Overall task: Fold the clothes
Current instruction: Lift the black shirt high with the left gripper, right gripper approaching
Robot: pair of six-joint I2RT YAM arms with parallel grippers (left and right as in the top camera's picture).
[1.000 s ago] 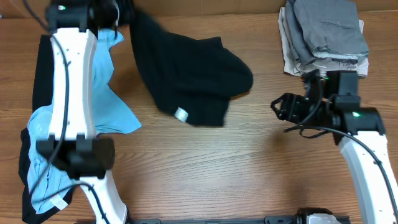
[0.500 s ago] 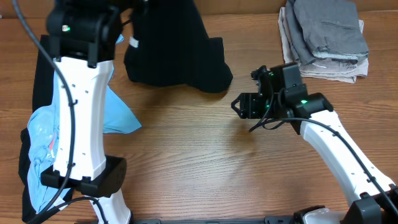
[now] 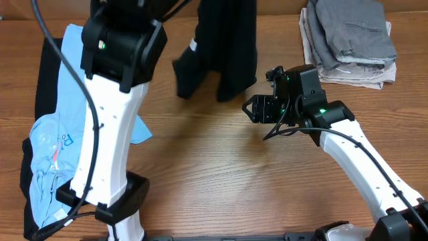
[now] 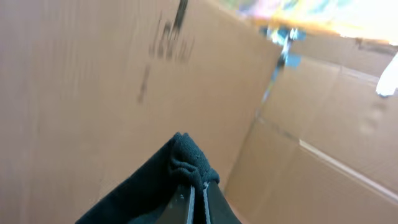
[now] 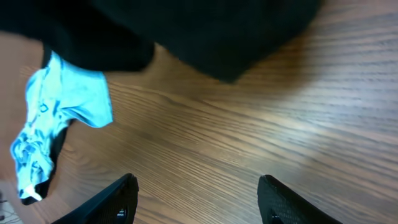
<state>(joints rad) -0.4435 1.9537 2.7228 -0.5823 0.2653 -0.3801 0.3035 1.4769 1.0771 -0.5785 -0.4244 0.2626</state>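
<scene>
Left fingers (image 4: 188, 200) are pressed together on a bunched fold of the black garment (image 4: 186, 158). The pinch sits right at the tips, and the rest of the cloth falls away beneath them. Past the tips the wrist view shows only cardboard wall (image 4: 93, 74), so this arm looks raised high. From overhead the black garment hangs loosely, parting into two lobes at its lower end. I cannot tell whether its lower edge touches the bench (image 3: 221, 181). Right fingers (image 5: 119, 198) are spread wide with nothing between them, held low over bare wood. The garment's hem lies just beyond their tips, apart from them. The blue garment (image 5: 59, 118) lies further out to one side, on the unsorted heap with dark cloth under it. The folded grey stack (image 3: 348, 37) sits behind the right arm, well clear. Judged step: the garment has been picked from the heap and held up, but not yet spread, so folding proper has not begun. Next move, as I judge it, is for the right fingers to advance to the hanging hem and close on a single free corner, not a doubled fold. Both arms could then draw the cloth taut and lay it flat on the open wood between them.
</scene>
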